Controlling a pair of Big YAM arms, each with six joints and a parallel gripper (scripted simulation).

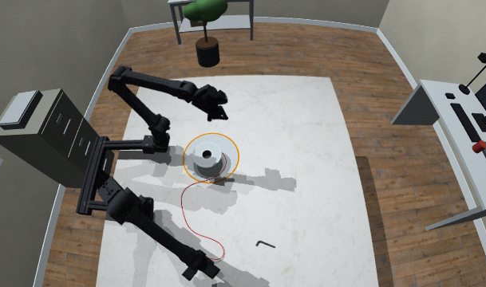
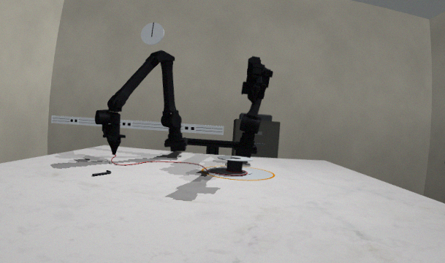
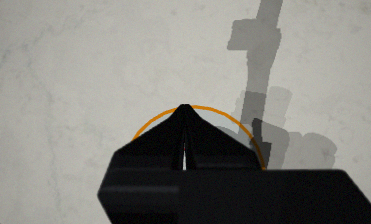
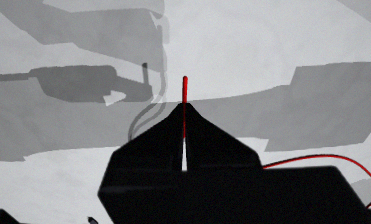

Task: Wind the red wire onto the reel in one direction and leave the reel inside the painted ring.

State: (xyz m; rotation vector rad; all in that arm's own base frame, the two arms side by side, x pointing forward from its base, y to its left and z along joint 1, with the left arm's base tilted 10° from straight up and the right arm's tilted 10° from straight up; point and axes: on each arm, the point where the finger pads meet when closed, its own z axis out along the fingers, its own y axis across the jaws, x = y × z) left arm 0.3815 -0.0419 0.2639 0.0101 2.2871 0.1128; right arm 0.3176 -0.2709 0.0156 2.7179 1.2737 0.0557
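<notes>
The reel [image 1: 212, 163] [image 2: 234, 166] lies flat, with its pale upper flange uppermost, inside the orange painted ring [image 1: 239, 156] [image 2: 274, 175] [image 3: 201, 106]. The red wire [image 1: 181, 199] [image 2: 178, 162] [image 4: 346, 158] curves around one side of the reel low down, crosses the ring and runs in an S over the table. My right gripper [image 2: 114, 153] [image 4: 184, 110] is shut on the wire near its free end, just above the table; a short red tip sticks out past the fingers. My left gripper [image 1: 219, 115] [image 3: 184, 111] is shut and empty, raised above the table beyond the reel. Wire turns on the hub are not clear.
A black hex key [image 1: 266, 244] [image 2: 101, 173] lies on the table, apart from the wire's loop and the reel. The arms' shadows fall across the table and the ring. A potted plant [image 1: 207, 53] stands beyond the table's far edge.
</notes>
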